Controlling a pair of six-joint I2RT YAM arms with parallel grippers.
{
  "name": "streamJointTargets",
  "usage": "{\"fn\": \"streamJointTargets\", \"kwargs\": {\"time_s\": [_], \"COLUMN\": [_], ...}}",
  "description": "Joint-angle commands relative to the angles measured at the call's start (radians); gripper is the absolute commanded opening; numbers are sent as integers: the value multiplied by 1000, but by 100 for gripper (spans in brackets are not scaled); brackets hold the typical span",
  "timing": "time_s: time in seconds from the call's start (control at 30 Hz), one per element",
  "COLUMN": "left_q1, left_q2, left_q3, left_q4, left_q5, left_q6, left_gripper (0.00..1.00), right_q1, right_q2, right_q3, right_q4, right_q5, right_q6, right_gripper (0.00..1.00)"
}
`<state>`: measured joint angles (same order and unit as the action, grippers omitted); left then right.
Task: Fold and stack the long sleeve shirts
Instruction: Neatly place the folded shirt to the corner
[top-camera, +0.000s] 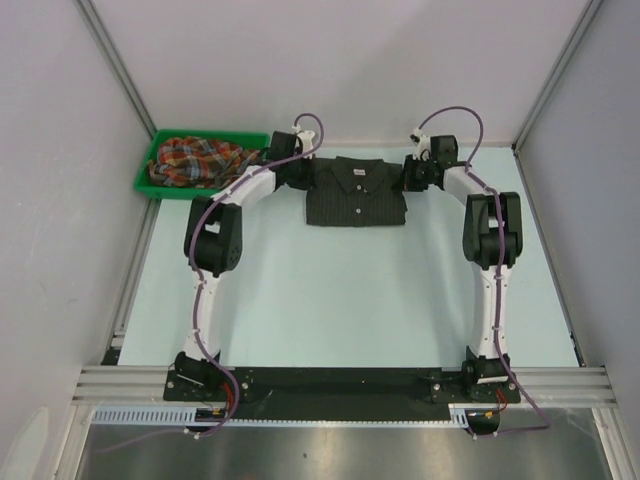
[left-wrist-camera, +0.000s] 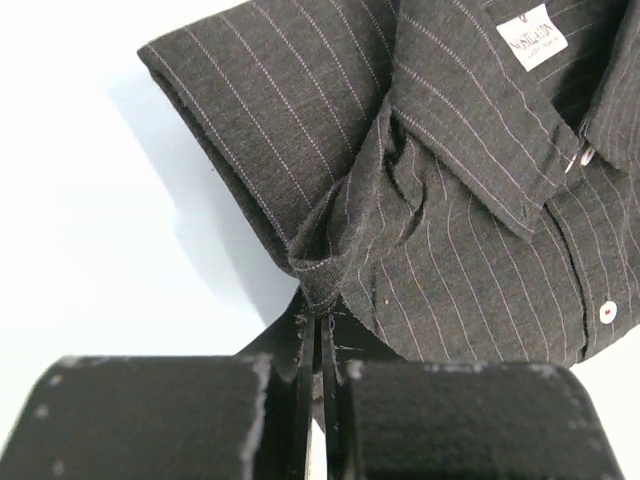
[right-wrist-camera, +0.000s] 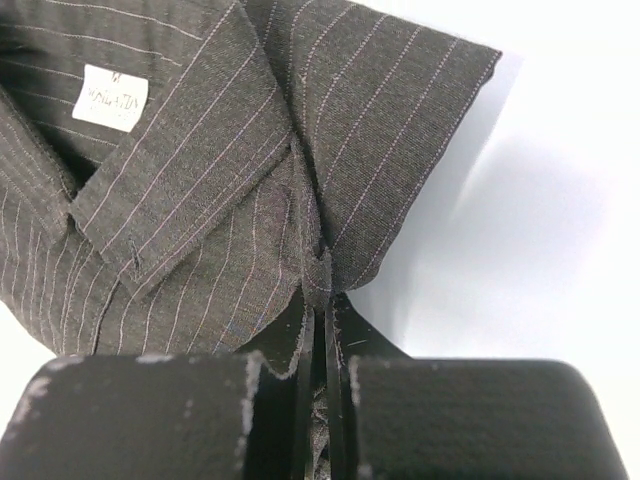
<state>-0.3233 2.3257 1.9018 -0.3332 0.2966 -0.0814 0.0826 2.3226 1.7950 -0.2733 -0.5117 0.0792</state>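
A pale blue-green desk (top-camera: 340, 300) stands inside white walls: a back wall (top-camera: 340, 60), a left panel (top-camera: 50, 220) and a right panel (top-camera: 600, 230). Aluminium posts (top-camera: 125, 85) mark the two back corners. The light is even, with only soft shadows.

Black shirt (left-wrist-camera: 470, 200): matt woven cloth, pale pinstripes; bin (top-camera: 160, 150): plastic.
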Motion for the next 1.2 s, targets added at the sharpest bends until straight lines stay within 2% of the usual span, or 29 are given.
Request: {"fn": "streamJointTargets", "kwargs": {"time_s": [0.0, 0.13, 0.23, 0.53, 0.57, 0.6, 0.63, 0.67, 0.7, 0.77, 0.8, 0.83, 0.9, 0.97, 1.1, 1.17], "left_q1": [18, 18, 18, 40, 41, 41, 46, 49, 53, 69, 72, 78, 79, 78, 78, 78], "left_q2": [78, 121, 144, 193, 192, 190, 186, 181, 161, 126, 80, 46, -17, -107, -277, -396], "left_q3": [200, 217, 256, 328, 330, 327, 318, 316, 316, 318, 318, 319, 324, 361, 355, 286], "left_q4": [25, 146, 157, 180, 180, 183, 194, 198, 206, 212, 211, 206, 159, 90, -134, -188], "left_q5": [-54, -70, -89, -91, -97, -105, -109, -111, -103, -106, -103, -102, -85, -67, -47, 30], "left_q6": [45, -3, 2, -12, -17, -17, -17, -21, -29, -32, -24, -18, 20, 60, 78, 113], "left_gripper": [0, 0, 0, 1, 6, 24, 31, 35, 48, 58, 66, 71, 91, 99, 100, 99], "right_q1": [-21, -24, -29, -30, -29, -27, -27, -29, -32, -40, -44, -47, -60, -70, -72, -73], "right_q2": [98, 136, 199, 265, 264, 261, 255, 236, 219, 169, 150, 129, 55, -35, -210, -288], "right_q3": [216, 257, 346, 423, 420, 419, 419, 422, 426, 446, 470, 483, 509, 514, 468, 391], "right_q4": [35, 137, 140, 195, 198, 197, 195, 195, 197, 175, 166, 157, 119, 71, -58, -127], "right_q5": [42, 81, 93, 139, 142, 144, 148, 156, 160, 165, 167, 164, 147, 125, 66, 44], "right_q6": [11, -13, -22, -19, -16, -18, -21, -22, -28, -47, -62, -68, -76, -76, -133, -153], "right_gripper": [0, 0, 0, 0, 7, 32, 44, 61, 67, 76, 84, 87, 97, 100, 100, 100]}}
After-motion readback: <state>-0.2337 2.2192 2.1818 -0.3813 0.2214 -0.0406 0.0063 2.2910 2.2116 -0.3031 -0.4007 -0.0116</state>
